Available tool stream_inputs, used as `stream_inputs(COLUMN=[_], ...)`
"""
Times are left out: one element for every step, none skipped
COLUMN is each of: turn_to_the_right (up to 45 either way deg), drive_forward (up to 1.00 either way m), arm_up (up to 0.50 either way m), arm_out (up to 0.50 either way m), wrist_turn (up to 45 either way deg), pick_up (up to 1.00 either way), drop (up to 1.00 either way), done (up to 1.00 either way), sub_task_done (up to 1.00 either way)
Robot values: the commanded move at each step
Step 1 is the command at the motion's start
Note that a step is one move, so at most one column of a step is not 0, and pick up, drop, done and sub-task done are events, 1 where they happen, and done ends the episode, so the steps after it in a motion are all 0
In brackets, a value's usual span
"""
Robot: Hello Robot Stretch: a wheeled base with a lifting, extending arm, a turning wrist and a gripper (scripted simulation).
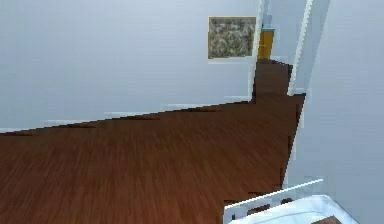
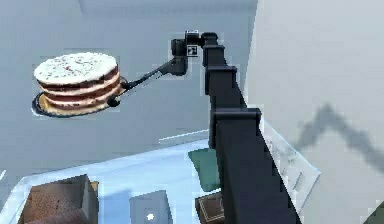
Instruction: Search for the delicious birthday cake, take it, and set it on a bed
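Floorboards [image 1: 130, 160] of dark wood across most of the forward view, backed by a pale wall [image 1: 100, 60]. High on that wall, toward the right, a framed picture [image 1: 232, 37]; beside it a narrow doorway [image 1: 272, 72] with something orange [image 1: 265, 45] deep inside. At the bottom right corner, a white rail [image 1: 270, 200], possibly the edge of a bed, though too little on show to be sure.

Next, the arm side view. Cake [image 2: 78, 82], brown and white layers under a speckled top, on a thin plate [image 2: 43, 104], up at the left. Hangs at the far end of the gripper [image 2: 128, 90], clear of every surface, so held; nothing further readable about the fingers. Dark arm [image 2: 235, 130] up from the bottom edge to meet it.

Likely trouble from here: held from one side only and far out, so prone to tipping or sliding off the plate on a sharp turn or jolt of the base. Could also clip the doorway or a wall in a tight passage. Lowering without a look below risks a tilted landing on clutter.

Below, a pale blue surface [image 2: 150, 165] with a white frame [image 2: 290, 165] at its right, bearing a green patch [image 2: 203, 168], a flat grey thing [image 2: 150, 208], a large brown box [image 2: 60, 200] and a small brown box [image 2: 213, 207]. Contents of both impossible to make out.
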Motion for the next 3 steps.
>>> stream_inputs(turn_to_the_right=[0.0,0.0,0.0], drive_forward=[0.00,0.00,0.00], arm_up=[0.00,-0.40,-0.32], arm_out=[0.00,0.00,0.00], wrist_turn=[39.0,0.0,0.0], pick_up=[0.00,0.00,0.00], drop=[0.00,0.00,0.00], done=[0.00,0.00,0.00], sub_task_done=[0.00,0.00,0.00])
